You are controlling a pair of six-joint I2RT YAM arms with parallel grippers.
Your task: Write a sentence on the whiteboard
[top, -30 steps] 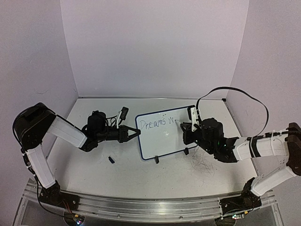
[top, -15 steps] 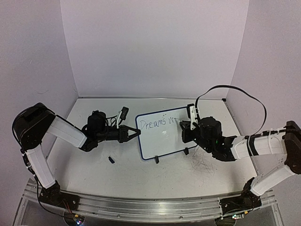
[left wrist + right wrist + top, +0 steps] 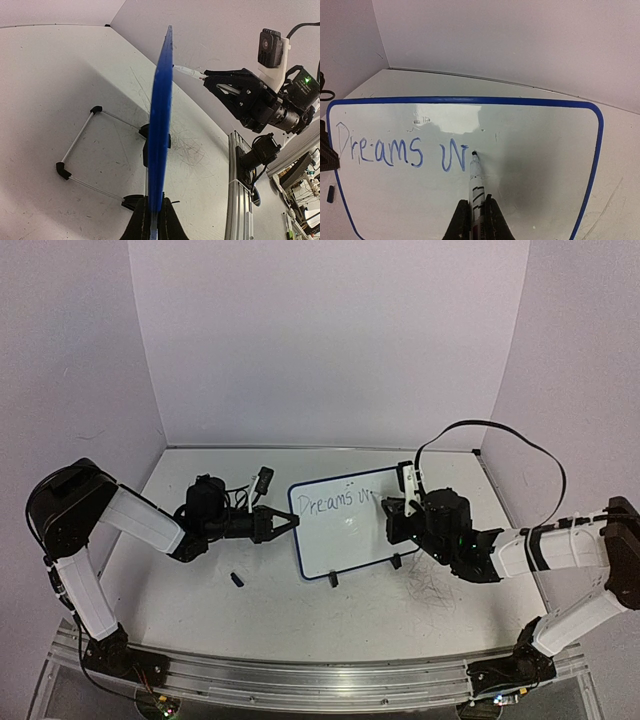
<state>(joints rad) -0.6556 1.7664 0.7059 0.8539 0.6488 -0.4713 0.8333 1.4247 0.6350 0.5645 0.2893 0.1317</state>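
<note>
The whiteboard [image 3: 345, 525] was held upright mid-table, its left rim clamped by the left gripper [image 3: 152, 226]. A marker [image 3: 474, 175] was pinched in the right gripper [image 3: 476, 214], its tip seemingly touching the writing surface just after the unfinished sentence [image 3: 395, 152].

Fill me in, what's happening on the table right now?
The left pincer is shut on the side edge of the whiteboard, holding it upright on its feet. The right pincer is shut on a marker, whose tip appears to touch the board just right of the last letter. The blue writing reads "Dreams w", so the sentence is only partly done. A small dark piece, possibly the marker's cap, lies on the table near the board.
</note>
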